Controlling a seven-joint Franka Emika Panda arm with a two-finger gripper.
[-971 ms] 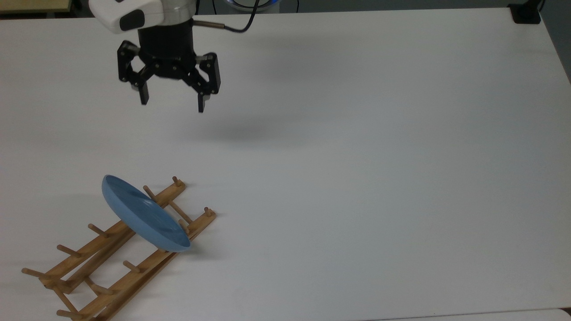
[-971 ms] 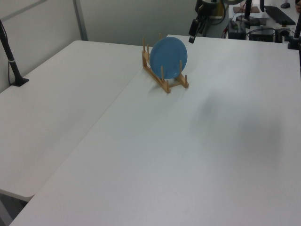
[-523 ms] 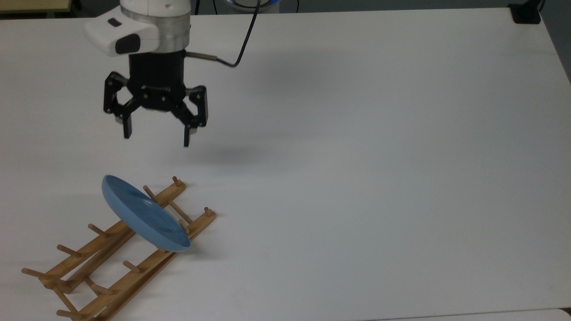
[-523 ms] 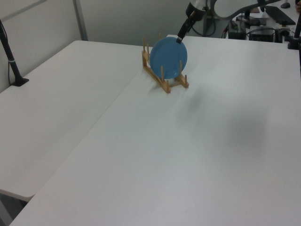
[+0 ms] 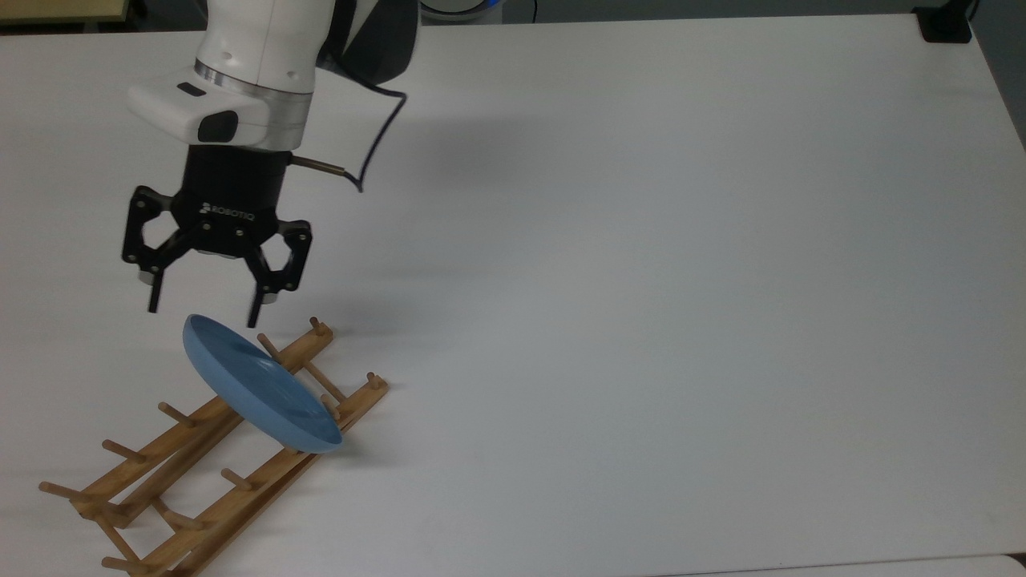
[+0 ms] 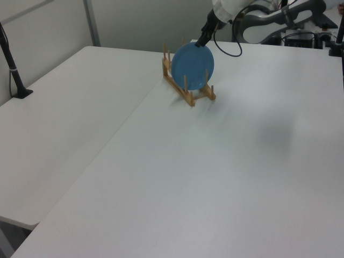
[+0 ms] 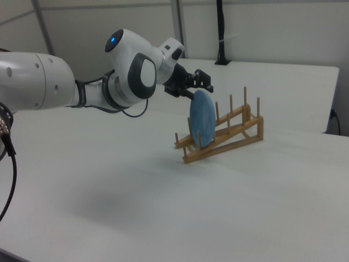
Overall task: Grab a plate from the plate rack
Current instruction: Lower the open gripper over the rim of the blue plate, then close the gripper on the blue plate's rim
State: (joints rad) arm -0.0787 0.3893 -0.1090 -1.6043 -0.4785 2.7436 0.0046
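From the top view, the gripper (image 5: 202, 318) hangs just over the upper edge of the plate (image 5: 260, 387), fingers spread wide with nothing between them, one on each side of the rim line. That spread looks chosen so the thin edge can pass between them. The plate stands on edge in the rack (image 5: 212, 449), leaning between the pegs near the end closest to the arm, which keeps its rim up and reachable. The rack sits on the white table (image 5: 641, 280).

In the left view, the plate (image 6: 192, 66) shows its full round face, propped by pegs of the rack (image 6: 188, 88), and the gripper (image 6: 201, 43) sits right at its top edge; whether it touches I cannot tell.

In the right view, the plate (image 7: 201, 117) is seen nearly edge-on, tilted back against the pegs at the low end of the sloping rack (image 7: 226, 136). The gripper (image 7: 196, 89) reaches in sideways from the arm, poised at the plate's top, likely lining up for a pinch on the rim.
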